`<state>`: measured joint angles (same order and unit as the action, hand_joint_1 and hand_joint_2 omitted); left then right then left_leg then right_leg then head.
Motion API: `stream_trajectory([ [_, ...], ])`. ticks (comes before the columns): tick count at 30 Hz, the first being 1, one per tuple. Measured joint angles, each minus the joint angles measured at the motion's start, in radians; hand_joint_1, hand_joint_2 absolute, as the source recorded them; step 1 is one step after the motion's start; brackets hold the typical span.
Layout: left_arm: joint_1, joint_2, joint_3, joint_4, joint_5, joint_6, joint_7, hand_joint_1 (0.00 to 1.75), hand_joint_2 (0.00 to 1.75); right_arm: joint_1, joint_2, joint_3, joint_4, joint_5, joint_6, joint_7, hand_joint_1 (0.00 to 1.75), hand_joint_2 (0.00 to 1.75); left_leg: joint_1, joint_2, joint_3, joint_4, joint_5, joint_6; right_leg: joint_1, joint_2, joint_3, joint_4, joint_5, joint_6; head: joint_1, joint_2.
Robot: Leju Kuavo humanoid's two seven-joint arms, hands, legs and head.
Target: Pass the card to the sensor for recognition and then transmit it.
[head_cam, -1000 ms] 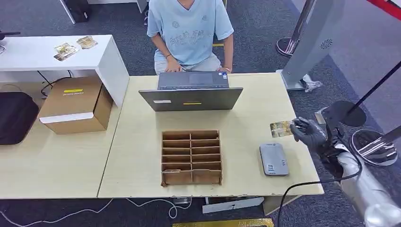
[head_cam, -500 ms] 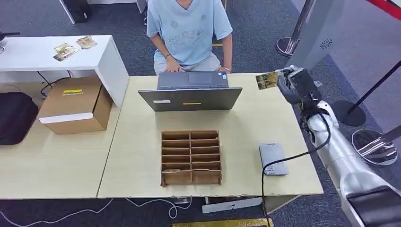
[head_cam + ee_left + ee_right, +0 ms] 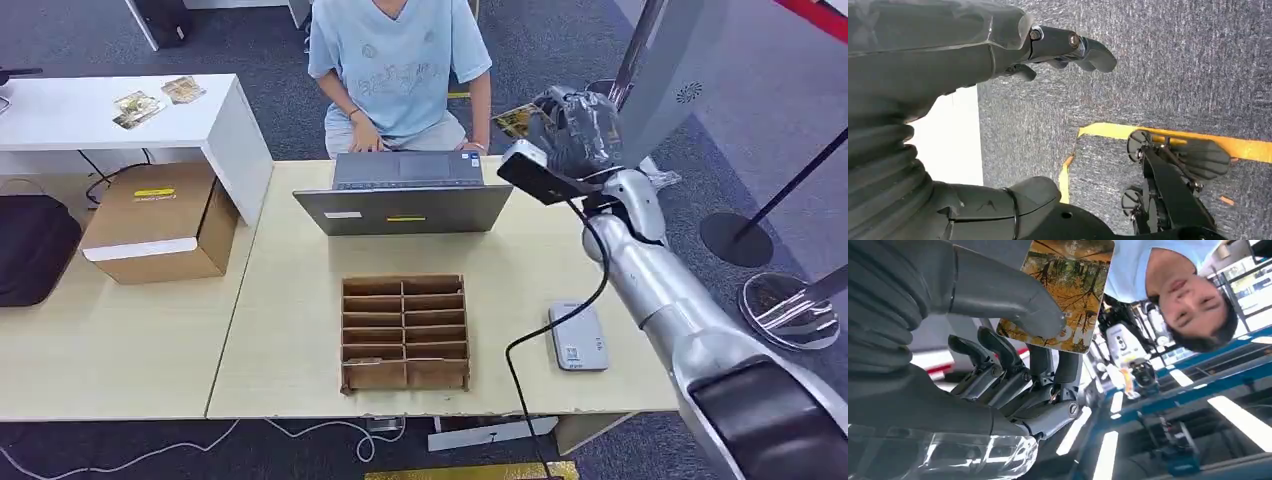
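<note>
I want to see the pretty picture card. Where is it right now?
The card is up in the robot's right hand, pinched by the thumb, on the right of the head view. It sits above the table's far edge, beside the person behind the laptop.

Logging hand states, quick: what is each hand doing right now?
Left hand: open, holding nothing.
Right hand: holding the card.

Cards: 3 — one card (image 3: 516, 120) with an autumn-tree print, held in the right hand (image 3: 572, 128); two cards (image 3: 160, 98) lying on the white side table (image 3: 60, 125).
Laptop (image 3: 405, 195): 1.
Wooden divider tray (image 3: 405, 332): 1, two columns of slots.
Grey sensor (image 3: 578, 337): 1.
Cardboard box (image 3: 160, 222): 1.
Person (image 3: 398, 65): 1.
Light wooden tables (image 3: 290, 290): 2, side by side.
</note>
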<state>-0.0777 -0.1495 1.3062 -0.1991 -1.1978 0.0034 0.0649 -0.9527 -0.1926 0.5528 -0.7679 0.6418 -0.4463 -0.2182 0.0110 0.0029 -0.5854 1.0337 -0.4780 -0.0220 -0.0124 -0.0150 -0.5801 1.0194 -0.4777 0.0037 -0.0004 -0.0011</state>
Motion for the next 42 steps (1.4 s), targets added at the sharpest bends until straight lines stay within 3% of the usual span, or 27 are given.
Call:
stream_trajectory([
  [4,-0.001,0.0,-0.007,0.0,-0.011,-0.006,0.0,0.0,1.75,-0.04,0.045,0.041,0.017,0.174,-0.005,0.056,1.75,1.75,0.0,0.0,0.0,0.0,0.0,0.0,0.0,0.001,0.0,0.0,0.0,0.0,0.0,0.0],
  [12,-0.006,0.0,-0.017,0.0,-0.014,-0.006,-0.001,0.0,1.75,-0.15,0.176,0.095,0.127,0.384,0.02,0.124,1.75,1.75,0.001,0.001,0.0,0.0,0.001,-0.001,0.0,0.001,-0.001,0.001,0.0,-0.001,0.0,0.0],
  [21,-0.013,-0.002,-0.017,0.0,0.001,0.0,-0.015,0.0,1.75,-0.223,0.305,0.12,0.246,0.458,0.045,0.189,1.75,1.75,0.0,0.001,0.0,0.0,0.001,-0.001,0.0,0.001,-0.001,0.001,0.0,0.0,0.0,0.0],
  [31,-0.014,-0.009,-0.017,0.0,-0.013,0.003,-0.014,0.0,1.75,-0.228,0.337,0.125,0.325,0.491,0.042,0.246,1.75,1.75,0.0,0.001,0.0,0.0,0.001,-0.001,0.0,0.001,-0.001,0.0,0.0,0.0,0.0,0.0],
  [42,-0.017,-0.01,-0.024,0.0,-0.02,0.004,-0.013,0.0,1.75,-0.228,0.351,0.089,0.359,0.517,0.015,0.248,1.75,1.75,0.001,0.001,0.0,0.0,0.001,-0.001,0.0,0.001,-0.001,0.001,0.0,0.0,0.0,0.0],
])
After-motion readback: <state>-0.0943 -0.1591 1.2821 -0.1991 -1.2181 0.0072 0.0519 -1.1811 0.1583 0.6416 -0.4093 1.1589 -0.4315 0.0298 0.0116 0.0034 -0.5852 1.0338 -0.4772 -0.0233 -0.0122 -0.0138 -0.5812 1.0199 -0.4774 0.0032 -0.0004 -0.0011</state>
